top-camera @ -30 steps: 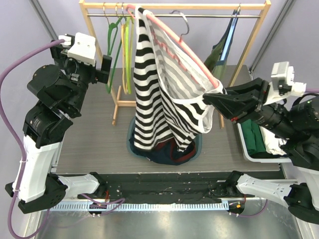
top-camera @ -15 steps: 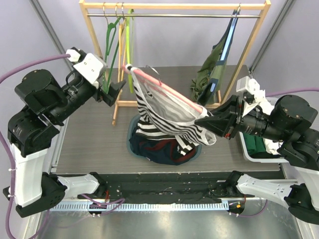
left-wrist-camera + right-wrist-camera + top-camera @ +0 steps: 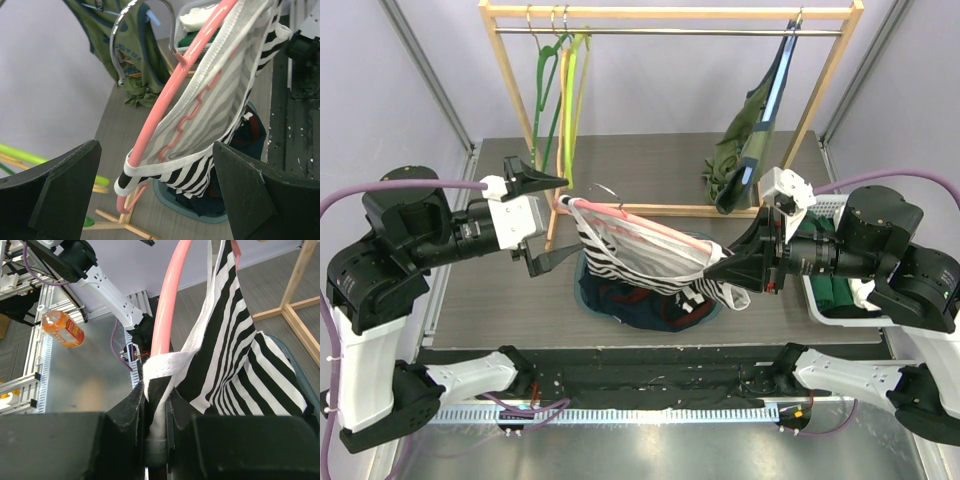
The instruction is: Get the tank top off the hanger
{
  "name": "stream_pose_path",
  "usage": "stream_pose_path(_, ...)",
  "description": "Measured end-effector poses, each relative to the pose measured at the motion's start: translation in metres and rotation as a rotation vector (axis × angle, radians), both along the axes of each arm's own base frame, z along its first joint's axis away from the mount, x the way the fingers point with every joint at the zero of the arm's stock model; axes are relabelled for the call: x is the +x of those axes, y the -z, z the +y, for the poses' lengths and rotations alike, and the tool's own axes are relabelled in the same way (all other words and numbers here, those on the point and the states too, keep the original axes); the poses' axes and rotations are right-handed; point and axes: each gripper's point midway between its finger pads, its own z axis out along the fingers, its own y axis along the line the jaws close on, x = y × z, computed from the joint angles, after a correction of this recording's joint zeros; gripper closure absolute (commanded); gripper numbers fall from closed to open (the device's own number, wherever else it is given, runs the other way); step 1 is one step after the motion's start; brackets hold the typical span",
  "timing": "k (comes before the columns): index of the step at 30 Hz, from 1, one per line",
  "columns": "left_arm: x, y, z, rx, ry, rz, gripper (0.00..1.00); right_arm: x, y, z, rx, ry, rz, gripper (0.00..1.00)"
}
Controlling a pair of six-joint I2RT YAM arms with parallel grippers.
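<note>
The black-and-white striped tank top (image 3: 630, 268) hangs on a pink hanger (image 3: 642, 226) that is off the rail and lies slanted low over the clothes pile. My right gripper (image 3: 718, 272) is shut on the hanger's right end, with the top's white strap pinched between the jaws (image 3: 159, 405). My left gripper (image 3: 558, 218) stands wide open around the hanger's left end without touching it. In the left wrist view the pink hanger (image 3: 170, 90) and the tank top (image 3: 220, 95) run between the spread fingers (image 3: 65, 200). The right wrist view shows the hanger (image 3: 167, 300) and the tank top (image 3: 235, 340) rising away from the jaws.
A wooden clothes rack (image 3: 670, 14) stands at the back with green hangers (image 3: 545, 90) and a green garment (image 3: 745, 150). A blue basin (image 3: 588, 292) of dark clothes sits under the hanger. A white bin (image 3: 812, 290) with folded clothes is at the right. A bottle (image 3: 62, 327) lies past the table's near edge.
The hanger with the tank top came down to just above the basin. Both arms lowered; the left gripper swung in to the hanger's left end.
</note>
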Motion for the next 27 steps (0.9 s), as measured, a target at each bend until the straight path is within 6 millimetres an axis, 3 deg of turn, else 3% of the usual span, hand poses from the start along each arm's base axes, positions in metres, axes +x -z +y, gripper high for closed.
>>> stream_pose_path(9,-0.012,0.024,-0.017,0.068,0.140,0.080,0.18,-0.015,0.000,0.007,0.005,-0.104,0.029,0.99)
stream_pose_path(16,-0.014,0.039,-0.023,0.115,0.193,0.114,0.55,-0.019,0.004,0.014,-0.008,-0.162,0.056,0.99)
stream_pose_path(20,-0.021,0.042,-0.020,0.131,0.217,0.113,0.59,-0.013,0.007,0.018,-0.020,-0.148,0.059,0.99)
stream_pose_path(23,-0.022,0.042,-0.018,0.131,0.214,0.106,0.67,-0.006,0.010,0.017,-0.027,-0.113,0.038,0.99)
stream_pose_path(26,-0.018,0.043,-0.017,0.130,0.186,0.100,0.82,0.001,0.013,0.015,-0.036,-0.071,0.008,0.99)
stream_pose_path(27,-0.014,0.044,-0.017,0.128,0.168,0.098,0.95,0.004,0.015,0.014,-0.039,-0.052,-0.004,0.99)
